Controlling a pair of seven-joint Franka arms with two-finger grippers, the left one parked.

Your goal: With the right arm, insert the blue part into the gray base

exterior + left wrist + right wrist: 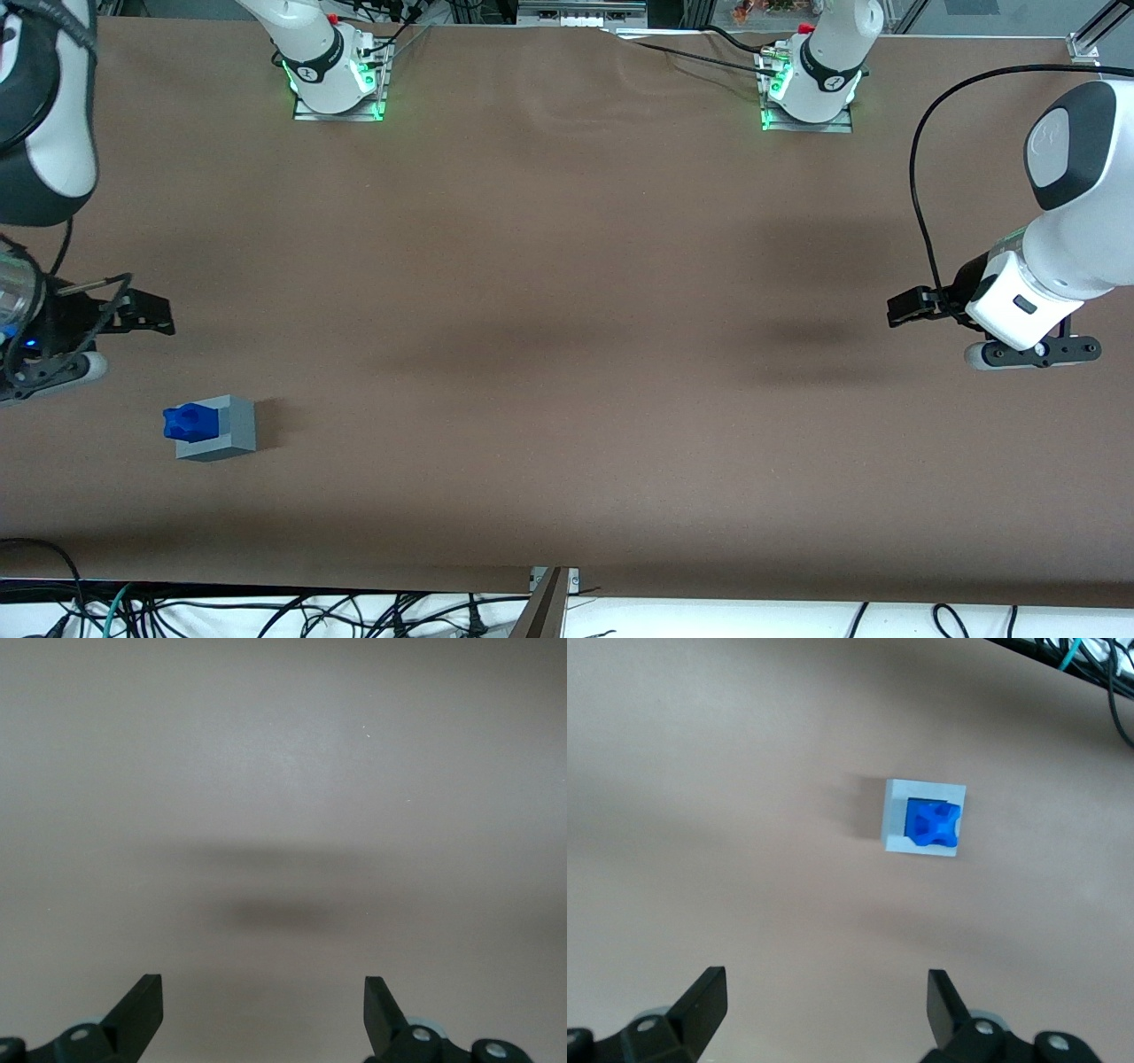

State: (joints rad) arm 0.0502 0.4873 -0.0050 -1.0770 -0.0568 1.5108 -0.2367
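The gray base (232,430) stands on the brown table toward the working arm's end. The blue part (189,422) sits in its recess and sticks out of the top face. In the right wrist view the blue part (934,824) fills the square recess of the gray base (896,815). My right gripper (152,315) hangs above the table, farther from the front camera than the block and apart from it. It is open and empty (824,985), with nothing between its fingers.
The two arm bases (337,80) (808,89) are bolted at the table's edge farthest from the front camera. Loose cables (266,611) lie below the near edge and also show in the right wrist view (1099,665). A metal post (549,602) stands at the near edge.
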